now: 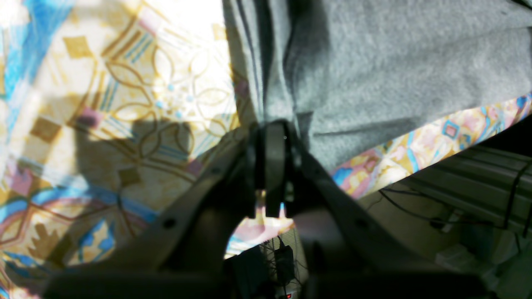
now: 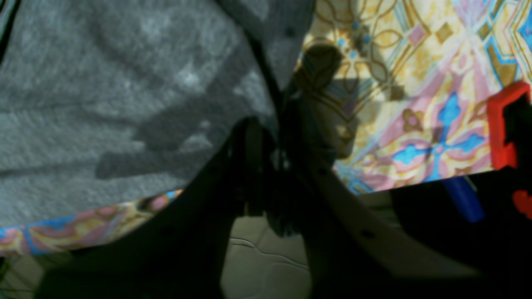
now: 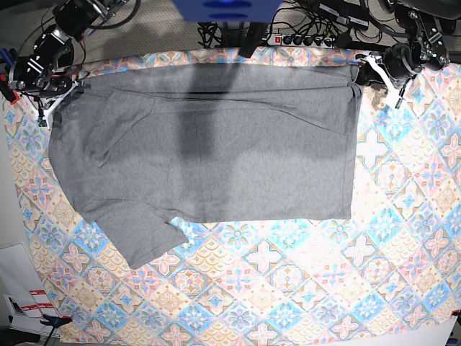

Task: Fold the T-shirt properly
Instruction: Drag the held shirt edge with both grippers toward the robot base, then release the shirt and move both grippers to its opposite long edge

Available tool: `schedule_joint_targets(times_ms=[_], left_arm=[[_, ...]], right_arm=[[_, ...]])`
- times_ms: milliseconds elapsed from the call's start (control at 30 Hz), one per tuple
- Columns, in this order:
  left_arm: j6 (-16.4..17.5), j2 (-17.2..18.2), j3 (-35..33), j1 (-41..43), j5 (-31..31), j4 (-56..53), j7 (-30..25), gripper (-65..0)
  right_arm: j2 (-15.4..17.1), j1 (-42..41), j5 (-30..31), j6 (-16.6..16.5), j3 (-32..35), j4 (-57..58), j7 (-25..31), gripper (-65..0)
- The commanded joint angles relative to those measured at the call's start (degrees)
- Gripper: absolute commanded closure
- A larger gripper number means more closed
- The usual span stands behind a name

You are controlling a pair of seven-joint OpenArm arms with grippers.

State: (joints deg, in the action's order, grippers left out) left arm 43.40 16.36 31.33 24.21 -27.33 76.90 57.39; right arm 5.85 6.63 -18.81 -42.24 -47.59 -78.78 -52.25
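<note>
The cloth [image 3: 302, 288] covers the table; the T-shirt [image 3: 216, 158] lies spread across its far half, one sleeve trailing nearward. The left gripper [image 3: 358, 81] and right gripper [image 3: 56, 97] each pinch a far corner, fingers pressed together on fabric. Next, probably, both corners get lifted and carried nearward together, evenly.

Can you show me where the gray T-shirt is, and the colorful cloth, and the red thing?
T-shirt [image 3: 216, 158]: base view, middle of its body.
Cloth [image 3: 288, 288]: base view, bare tiled part below the shirt.
Red thing [image 2: 501, 128]: right wrist view, its upright left side.
</note>
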Motion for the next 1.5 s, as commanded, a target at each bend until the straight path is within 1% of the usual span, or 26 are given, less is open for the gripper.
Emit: schedule_joint_targets(times_ms=[0,100,233,267,333,433,467,533,700,800,967,1100,1400,1467], left_arm=[[-3.4,0.48,-0.08,2.47,12.17,-1.17,10.18,0.0],[-3.4,0.39,-0.08,2.47,12.17,-1.17,10.18,0.0],[-3.4,0.3,-0.08,2.04,12.17,-1.26,10.35,-0.3],[-3.4,0.3,-0.08,2.04,12.17,-1.26,10.61,-1.2],[-3.4,0.3,-0.08,1.95,12.17,-1.26,10.61,-5.4],[-3.4,0.3,-0.08,1.95,12.17,-1.26,10.61,-16.7],[-3.4,0.3,0.01,1.95,12.17,-1.26,10.53,-19.6],[-3.4,0.3,0.01,2.04,12.17,-1.26,10.35,-23.4],[-3.4,0.56,0.1,2.04,12.17,-1.26,10.26,-23.5],[-3.4,0.56,0.1,2.04,12.17,-1.26,10.26,-22.8],[-3.4,0.56,0.1,1.95,12.08,-1.26,10.35,-20.0],[-3.4,0.48,0.1,0.36,12.08,-1.17,10.7,-20.6],[-3.4,-0.05,-0.43,-5.26,12.17,-1.17,10.88,-20.7],[-3.4,-0.84,-0.43,-7.28,12.17,-1.17,12.28,-20.7]], right_arm=[[0.79,1.23,-8.75,2.24,-0.89,0.32,-5.9,-1.0],[0.7,1.06,-11.65,2.24,-0.98,0.32,-5.47,-0.9],[0.61,0.97,-11.57,2.24,-0.98,0.32,-5.55,-1.1],[0.61,0.97,-11.57,2.24,-0.98,0.32,-5.47,-1.1],[0.61,0.97,-11.57,2.24,-0.98,0.23,-5.38,-1.1],[0.61,0.97,-11.57,2.24,-0.98,-2.67,-5.38,-1.2],[0.61,0.97,-11.57,2.24,-0.8,-4.16,-5.38,-1.6],[0.61,0.97,-11.57,2.24,-0.8,-6.45,-5.38,-4.7],[0.61,0.79,-11.65,2.24,-0.63,-9.52,-5.38,-16.4],[0.61,-0.79,-11.65,2.24,0.16,-9.52,-5.29,-20.5],[0.61,-0.88,-11.65,2.24,3.68,-9.7,-5.29,-20.7],[0.61,-2.63,-11.65,2.24,5.44,-9.96,-5.29,-20.9],[0.61,-7.29,-11.65,2.24,5.7,-20.69,-5.29,-21.0],[0.61,-8.44,-11.92,2.24,5.97,-20.87,-5.47,-21.0]])
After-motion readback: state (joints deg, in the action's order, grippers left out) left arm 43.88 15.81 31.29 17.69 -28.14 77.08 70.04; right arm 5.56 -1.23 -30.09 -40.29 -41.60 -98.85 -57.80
